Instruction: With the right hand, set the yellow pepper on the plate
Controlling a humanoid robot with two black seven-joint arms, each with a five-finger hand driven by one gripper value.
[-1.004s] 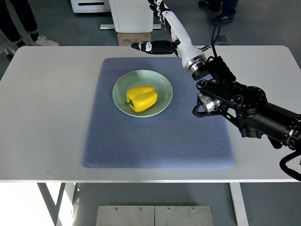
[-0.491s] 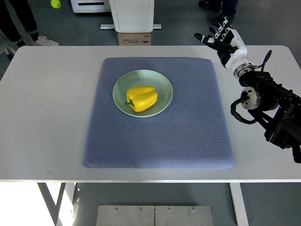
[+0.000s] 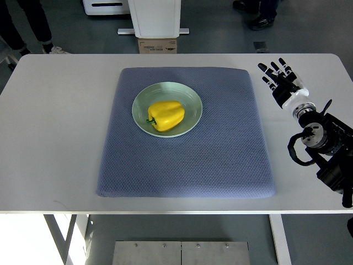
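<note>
A: Where is the yellow pepper (image 3: pixel 166 115) seen?

B: It is seen lying on its side in the middle of the green plate (image 3: pixel 187 96). The plate is set on the blue mat (image 3: pixel 187 160), and the mat is laid on the white surface (image 3: pixel 55 138).

A: Is the pepper being held?

B: No. Nothing is held. The right hand (image 3: pixel 282 85) is seen off the mat, near the right edge of the surface, well apart from the plate. Its fingers (image 3: pixel 263 68) are spread out and loose.

A: And the left hand?

B: It is not seen at all.

A: So which step is this?

B: The putting-down step looks done, because the pepper is already resting on the plate. The last little bit is what is left, it is thought: the arm being tucked away.

A: What is needed next?

B: Not much. The hand should be kept away from the plate, so that the pepper is not bumped. The pepper is round, so it could be rolled off by a knock. Nothing else has to be picked up.
</note>
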